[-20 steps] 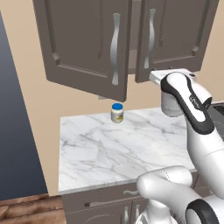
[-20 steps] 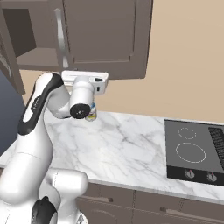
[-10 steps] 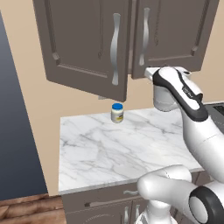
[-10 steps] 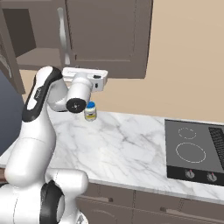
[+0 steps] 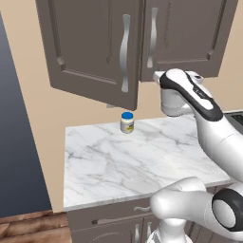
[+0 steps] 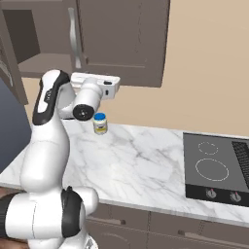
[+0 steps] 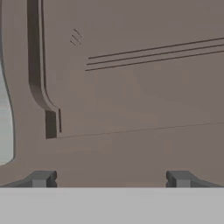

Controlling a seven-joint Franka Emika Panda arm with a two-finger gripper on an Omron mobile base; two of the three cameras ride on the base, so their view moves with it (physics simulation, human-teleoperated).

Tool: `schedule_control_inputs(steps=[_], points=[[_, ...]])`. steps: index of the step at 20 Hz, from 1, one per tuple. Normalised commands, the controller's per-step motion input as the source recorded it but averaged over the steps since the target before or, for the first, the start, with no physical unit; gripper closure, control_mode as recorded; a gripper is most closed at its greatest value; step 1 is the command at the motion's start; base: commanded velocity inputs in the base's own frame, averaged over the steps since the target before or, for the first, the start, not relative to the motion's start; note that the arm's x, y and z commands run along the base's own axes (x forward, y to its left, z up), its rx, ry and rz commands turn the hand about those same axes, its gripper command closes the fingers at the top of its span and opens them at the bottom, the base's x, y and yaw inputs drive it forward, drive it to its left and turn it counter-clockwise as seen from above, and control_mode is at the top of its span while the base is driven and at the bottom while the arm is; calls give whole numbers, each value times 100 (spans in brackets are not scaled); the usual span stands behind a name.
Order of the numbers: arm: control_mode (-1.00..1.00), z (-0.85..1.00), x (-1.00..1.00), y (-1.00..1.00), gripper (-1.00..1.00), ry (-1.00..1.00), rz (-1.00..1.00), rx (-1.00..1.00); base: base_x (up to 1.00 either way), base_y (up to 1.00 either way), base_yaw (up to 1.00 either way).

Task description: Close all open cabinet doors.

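Note:
The left cabinet door (image 5: 90, 45) stands swung open toward me, its curved silver handle (image 5: 125, 52) near its free edge. Its open cabinet (image 6: 26, 46) shows a bare shelf. The right cabinet door (image 5: 190, 33) (image 6: 121, 39) lies flush, handle (image 6: 74, 36) at its left side. My hand (image 6: 96, 85) hovers in front of the right door's lower left corner, behind the open door's free edge. Close up, the gripper (image 7: 110, 179) faces a door panel (image 7: 131, 87), open, with nothing between the fingertips (image 7: 41, 178); a silver handle (image 7: 5, 122) shows at the left edge.
A small jar with a blue lid (image 5: 126, 122) (image 6: 100, 123) stands at the back of the marble counter (image 5: 142, 161), below my hand. A black cooktop (image 6: 219, 168) lies at the right. A dark tall panel (image 5: 19, 142) bounds the left side.
The hand has swung left and up toward the cabinets and turned to face the door. In the right view it no longer covers the jar.

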Motion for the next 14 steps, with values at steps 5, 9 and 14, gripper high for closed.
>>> schedule_control_inputs(steps=[5, 9, 14], points=[[-100, 0, 10, 0, -100, 6, 0, 0, 0, 0, 0], [-100, 0, 15, 0, -100, 7, -1, 0, 0, 0, 0], [-100, 5, 8, 0, -100, 9, -1, 0, 0, 0, 0]])
